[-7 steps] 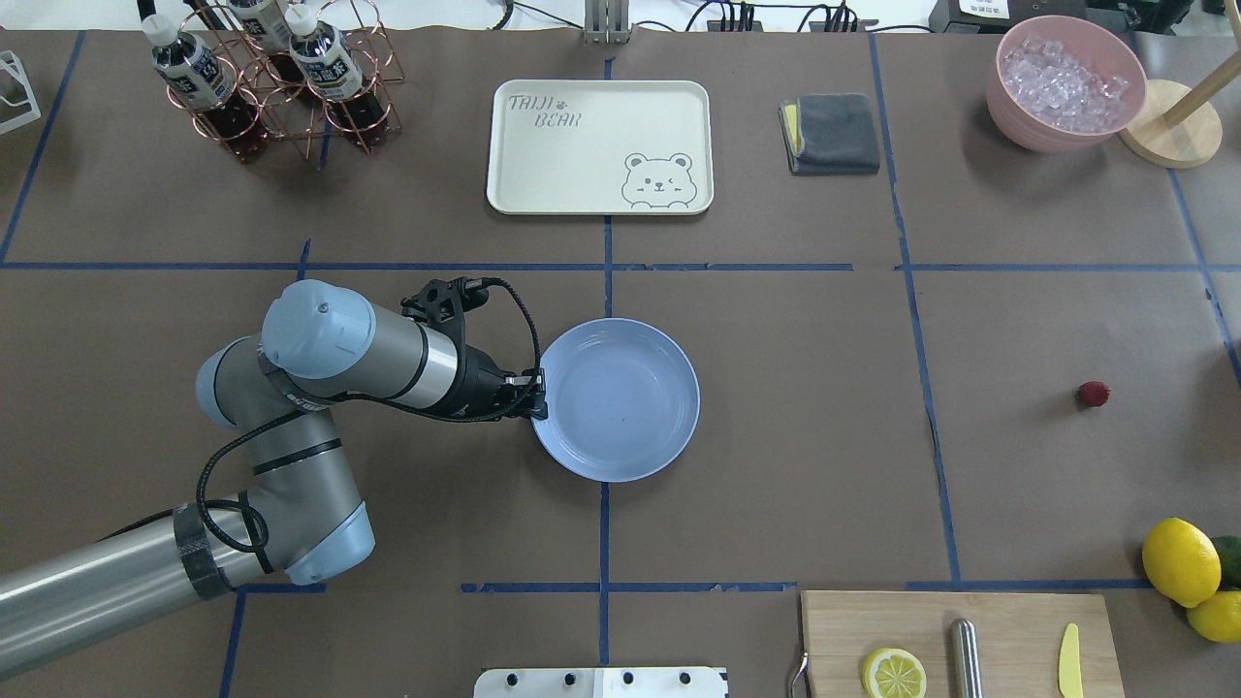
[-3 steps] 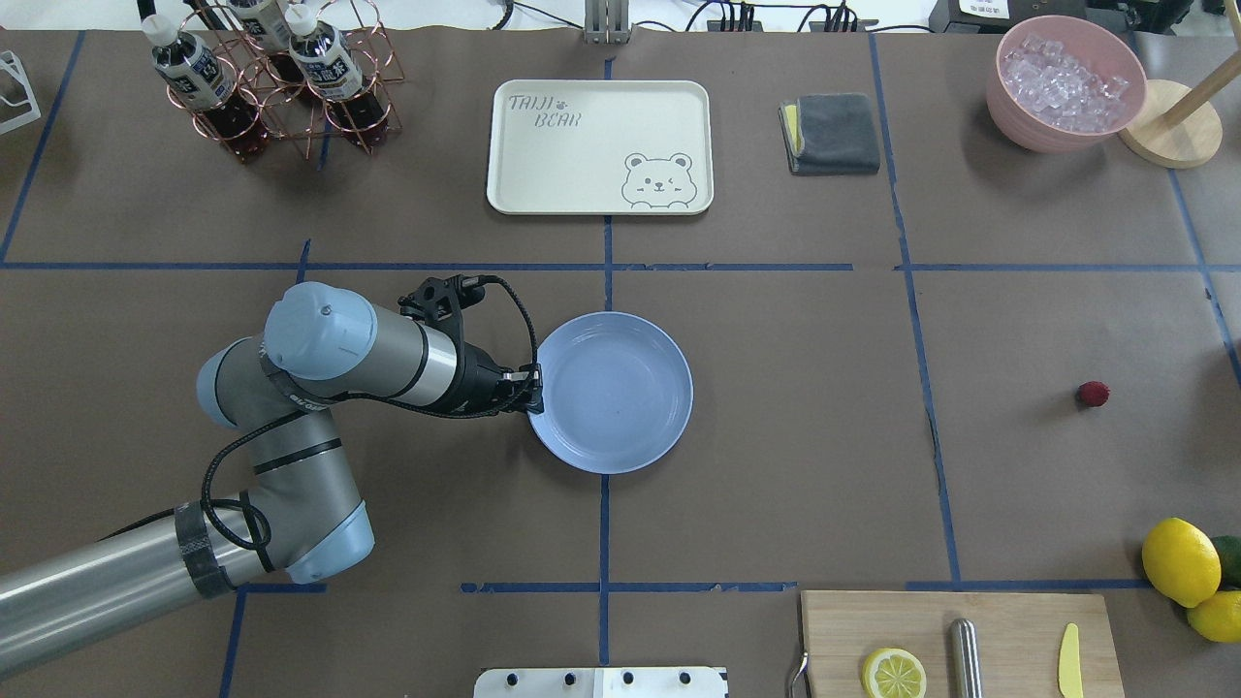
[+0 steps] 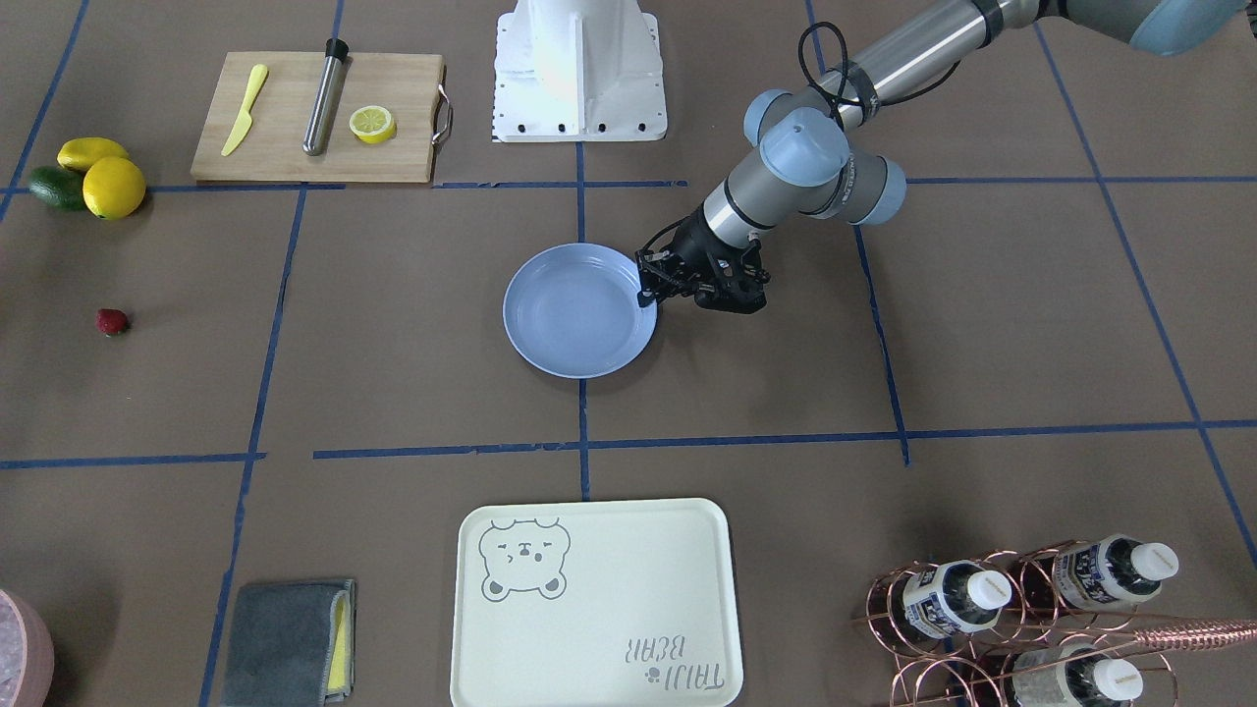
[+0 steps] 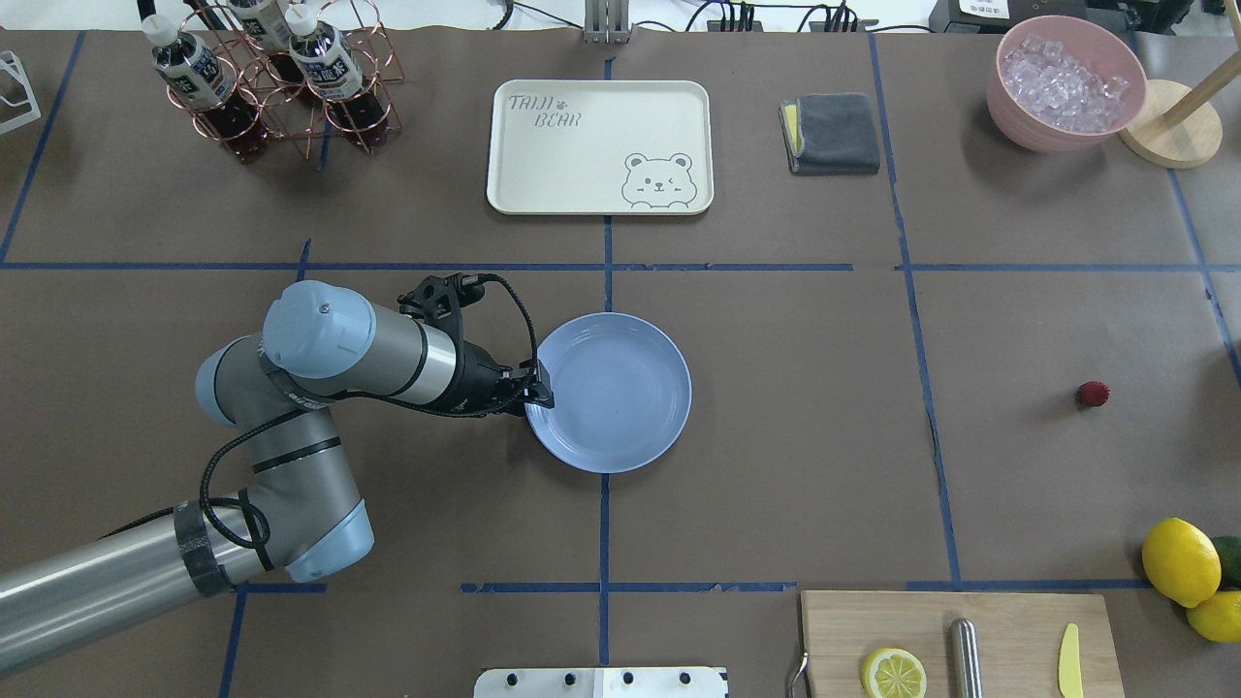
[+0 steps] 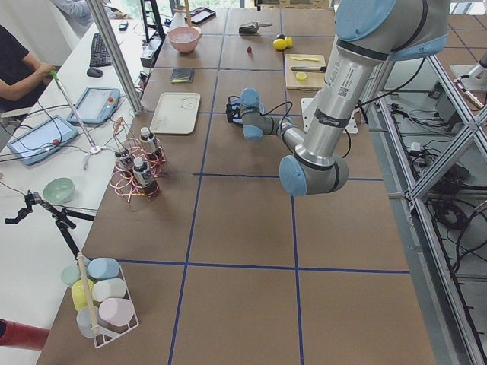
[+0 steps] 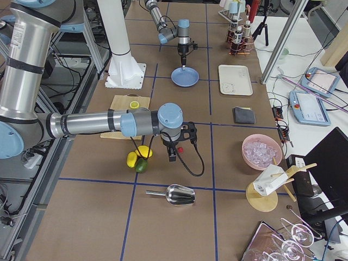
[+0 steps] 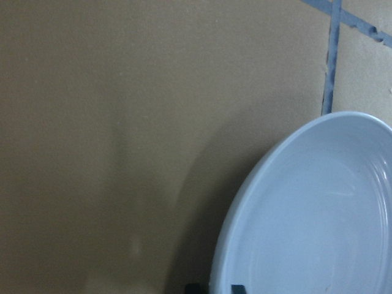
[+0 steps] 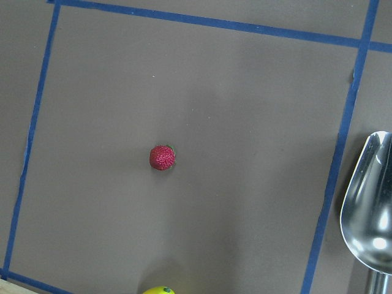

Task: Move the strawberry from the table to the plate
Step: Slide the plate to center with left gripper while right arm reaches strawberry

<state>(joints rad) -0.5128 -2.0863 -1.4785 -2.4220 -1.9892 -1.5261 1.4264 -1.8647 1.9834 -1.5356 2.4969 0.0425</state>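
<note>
Brown table (image 4: 795,436) crossed by blue tape: toward its left, the left gripper (image 4: 539,393) is letting go of the left rim of the plate (image 4: 620,388), which is mid-table. Well to the right, the strawberry (image 4: 1093,394) sits alone on the paper, with lemons (image 4: 1180,560) further right. The right gripper (image 6: 172,156) hangs over the berry; I cannot tell whether its fingers are spread.

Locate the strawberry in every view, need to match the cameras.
Front-facing: strawberry at far left, mid-height.
Overhead: far right, mid-height.
Exterior left: top centre, tiny.
Exterior right: near centre.
Left wrist: not in it.
Right wrist: left of centre.
Landmark: lemons, near it in all but the left wrist view.
</note>
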